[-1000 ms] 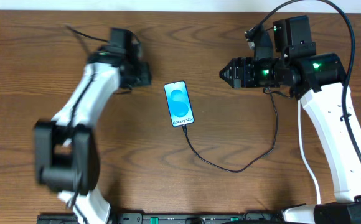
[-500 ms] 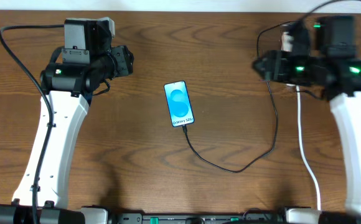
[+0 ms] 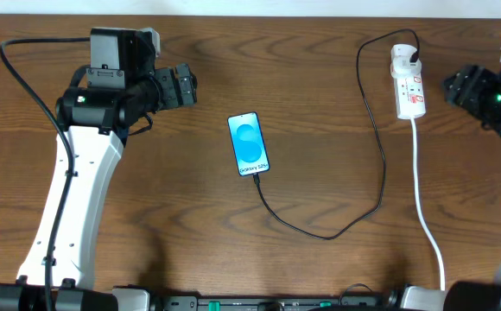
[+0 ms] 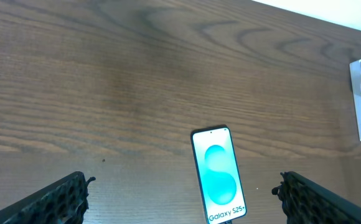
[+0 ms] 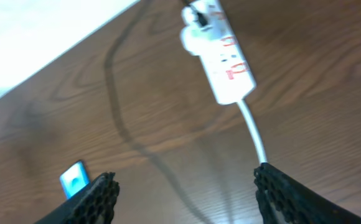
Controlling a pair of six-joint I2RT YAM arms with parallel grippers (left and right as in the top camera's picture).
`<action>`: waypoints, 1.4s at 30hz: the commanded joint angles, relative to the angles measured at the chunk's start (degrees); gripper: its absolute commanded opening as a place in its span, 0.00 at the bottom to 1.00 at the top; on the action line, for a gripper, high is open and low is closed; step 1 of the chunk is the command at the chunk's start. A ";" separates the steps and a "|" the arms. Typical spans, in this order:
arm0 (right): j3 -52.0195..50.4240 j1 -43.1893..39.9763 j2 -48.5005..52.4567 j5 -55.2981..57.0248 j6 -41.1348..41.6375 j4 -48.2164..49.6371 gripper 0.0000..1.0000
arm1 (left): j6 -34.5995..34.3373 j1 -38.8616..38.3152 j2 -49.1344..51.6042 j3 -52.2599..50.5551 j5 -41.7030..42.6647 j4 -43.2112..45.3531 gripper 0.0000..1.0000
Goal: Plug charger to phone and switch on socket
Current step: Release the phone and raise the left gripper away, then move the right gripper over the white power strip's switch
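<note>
phone [image 3: 250, 144] flat at middle of surface [image 3: 173, 233], screen lit | socket [image 3: 409, 83] near far right corner | charger [image 3: 381, 164] runs from socket's far end, loops toward near edge, meets phone's near short end | left claw [image 3: 184, 86] wide open, empty, far left side | right claw [image 3: 454, 86] part open, empty, near socket by right edge
</note>
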 commanded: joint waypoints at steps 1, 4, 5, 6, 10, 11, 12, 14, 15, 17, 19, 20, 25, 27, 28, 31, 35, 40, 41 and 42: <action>0.74 -1.53 5.40 0.74 -4.39 2.14 0.66 | 0.57 0.31 -0.57 0.61 -0.37 -0.24 0.98; 0.74 -1.81 8.76 2.62 -5.99 5.29 0.66 | 0.57 0.31 -0.57 0.61 -0.37 -0.26 0.98; 0.74 -1.86 9.84 4.09 -5.97 6.67 0.65 | 0.57 0.31 -0.57 0.61 -0.37 -0.24 0.99; 0.74 -1.97 10.54 5.05 -5.97 7.76 0.65 | 0.57 0.31 -0.57 0.61 -0.37 -0.24 0.98; 0.74 -2.45 13.31 5.79 -5.97 12.79 0.65 | 0.57 0.31 -0.57 0.61 -0.37 -0.24 0.99; 0.74 -2.51 13.97 5.79 -5.97 13.94 0.63 | 0.57 0.31 -0.57 0.61 -0.37 -0.24 0.99; 0.74 -2.54 14.56 5.73 -5.97 14.95 0.63 | 0.57 0.31 -0.57 0.61 -0.37 -0.24 0.99; 0.74 -2.54 15.82 5.33 -5.97 16.92 0.63 | 0.57 0.31 -0.57 0.61 -0.37 -0.24 0.99; 0.74 -2.54 16.63 5.31 -5.97 17.86 0.64 | 0.57 0.31 -0.57 0.61 -0.37 -0.24 0.99; 0.74 -2.60 18.05 5.35 -5.97 18.97 0.65 | 0.57 0.31 -0.57 0.61 -0.37 -0.24 0.99; 0.74 -2.71 19.96 5.33 -5.68 20.00 0.65 | 0.57 0.31 -0.57 0.61 -0.37 -0.24 0.99; 0.74 -2.75 20.87 5.33 -5.22 20.59 0.65 | 0.57 0.31 -0.57 0.61 -0.37 -0.24 0.99; 0.74 -2.82 27.02 5.16 -4.96 25.44 0.69 | 0.57 0.31 -0.57 0.61 -0.37 -0.24 0.99; 0.74 -2.82 29.49 5.09 -5.57 27.39 0.73 | 0.57 0.31 -0.57 0.61 -0.37 -0.24 0.99; 0.74 -2.80 31.98 4.92 -5.68 29.86 0.75 | 0.57 0.31 -0.57 0.61 -0.37 -0.24 0.99; 0.74 -2.80 35.17 2.89 -7.52 33.81 0.79 | 0.57 0.31 -0.57 0.61 -0.37 -0.26 0.99; 0.74 -2.73 38.29 0.66 -12.33 37.64 0.80 | 0.57 0.31 -0.57 0.61 -0.37 -0.24 0.99; 0.74 -2.69 39.65 0.61 -14.58 39.67 0.81 | 0.57 0.31 -0.57 0.61 -0.37 -0.26 0.99; 0.74 -2.60 39.71 0.63 -14.58 40.00 0.81 | 0.57 0.31 -0.57 0.61 -0.37 -0.24 0.99; 0.74 -2.58 39.71 0.63 -14.58 40.30 0.82 | 0.57 0.31 -0.57 0.61 -0.37 -0.26 0.99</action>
